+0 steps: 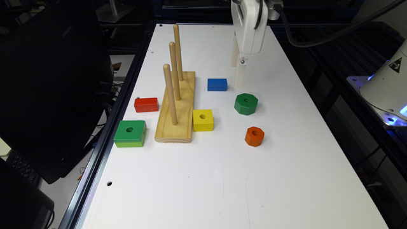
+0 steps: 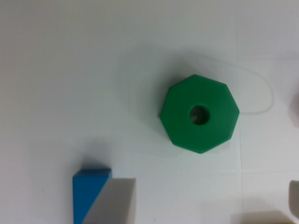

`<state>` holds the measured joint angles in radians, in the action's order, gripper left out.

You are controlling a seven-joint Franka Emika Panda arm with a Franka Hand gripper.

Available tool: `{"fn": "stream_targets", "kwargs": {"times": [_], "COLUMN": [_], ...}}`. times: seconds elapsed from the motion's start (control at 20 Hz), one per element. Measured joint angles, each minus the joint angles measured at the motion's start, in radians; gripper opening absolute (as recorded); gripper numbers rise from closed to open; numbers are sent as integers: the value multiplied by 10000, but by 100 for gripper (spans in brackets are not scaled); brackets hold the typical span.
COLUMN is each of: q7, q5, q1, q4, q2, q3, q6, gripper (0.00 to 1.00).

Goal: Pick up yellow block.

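The yellow block (image 1: 203, 120), square with a round centre hole, lies flat on the white table (image 1: 206, 178) against the right side of the wooden peg base (image 1: 176, 109). My gripper (image 1: 238, 78) hangs farther back, above the table between the blue block (image 1: 217, 84) and the green octagonal block (image 1: 245, 103), well away from the yellow block. In the wrist view the gripper (image 2: 203, 205) is open with nothing between its fingers (image 2: 117, 200); the green octagonal block (image 2: 200, 113) and a corner of the blue block (image 2: 88, 193) lie below it.
Three upright pegs (image 1: 171, 92) rise from the base. A red block (image 1: 146, 104) and a green square block (image 1: 130, 133) sit by the table's edge at the exterior view's left. An orange octagonal block (image 1: 254, 136) lies to the yellow block's right. A dark monitor (image 1: 47, 82) stands off the table.
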<state>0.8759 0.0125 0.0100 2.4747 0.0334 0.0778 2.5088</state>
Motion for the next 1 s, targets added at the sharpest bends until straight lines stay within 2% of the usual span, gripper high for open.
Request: {"fn": "stream_targets", "kwargs": {"times": [0.5,0.8,1.0], "q7": [5,53,78], "q5": [-3,-16,-27], "q1": [-4,-8,-7], "q4": [-5,-74,-229], "q2": [0,1,67], "q3": [6,99,167], "q6": [0,1,1], "gripper": [100,100,100]}}
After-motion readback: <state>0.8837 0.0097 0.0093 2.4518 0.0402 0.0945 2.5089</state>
